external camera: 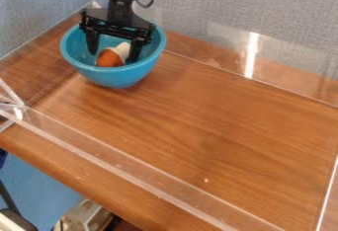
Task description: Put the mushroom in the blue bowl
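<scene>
The blue bowl (115, 63) stands at the back left of the wooden table. Inside it lies the mushroom (114, 54), on its side, orange-brown cap to the left and pale stem to the right. My black gripper (117, 38) hangs just over the bowl, pointing steeply down, its two fingers spread wide on either side of the mushroom. It is open, and the mushroom rests in the bowl rather than in the fingers. The bowl's front wall hides the lower part of the mushroom.
A wooden table top (199, 107) stretches to the right and front of the bowl. Clear plastic walls (258, 52) stand along its edges. A grey textured wall rises behind the bowl.
</scene>
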Controlling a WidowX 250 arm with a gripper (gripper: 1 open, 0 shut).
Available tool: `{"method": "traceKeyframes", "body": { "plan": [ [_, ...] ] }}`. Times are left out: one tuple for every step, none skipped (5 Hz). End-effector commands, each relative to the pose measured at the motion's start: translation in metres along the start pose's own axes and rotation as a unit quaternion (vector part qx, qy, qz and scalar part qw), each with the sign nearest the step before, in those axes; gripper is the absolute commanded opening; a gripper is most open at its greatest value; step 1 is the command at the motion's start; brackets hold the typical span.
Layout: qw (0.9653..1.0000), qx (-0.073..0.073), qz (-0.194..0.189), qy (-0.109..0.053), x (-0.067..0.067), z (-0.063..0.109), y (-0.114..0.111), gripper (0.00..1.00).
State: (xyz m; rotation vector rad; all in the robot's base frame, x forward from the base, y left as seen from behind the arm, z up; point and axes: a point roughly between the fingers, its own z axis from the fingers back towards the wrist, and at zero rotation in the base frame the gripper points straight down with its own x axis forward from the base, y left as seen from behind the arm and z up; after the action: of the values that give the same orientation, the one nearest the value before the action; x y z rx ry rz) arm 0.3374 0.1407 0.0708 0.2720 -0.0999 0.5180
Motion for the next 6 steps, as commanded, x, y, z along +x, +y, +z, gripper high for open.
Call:
{"method": "traceKeyframes", "body": {
  "plan": [
    [0.9995, -0.004, -0.001, -0.03, 0.0057, 0.0188, -0.0011, 1.0],
    [0.9994, -0.003, 0.0, -0.033, 0.0057, 0.0197, -0.0007, 1.0],
    [0.9994, -0.002, 0.001, -0.034, 0.0057, 0.0189, -0.0009, 1.0],
    [0.9995, 0.0, 0.001, -0.032, 0.0062, 0.013, -0.0008, 0.0],
    [0.9995, 0.001, 0.001, -0.031, 0.0063, 0.0104, -0.0001, 0.0],
    [0.9992, 0.002, 0.002, -0.04, 0.0068, 0.0169, 0.0009, 0.0]
  ]
}}
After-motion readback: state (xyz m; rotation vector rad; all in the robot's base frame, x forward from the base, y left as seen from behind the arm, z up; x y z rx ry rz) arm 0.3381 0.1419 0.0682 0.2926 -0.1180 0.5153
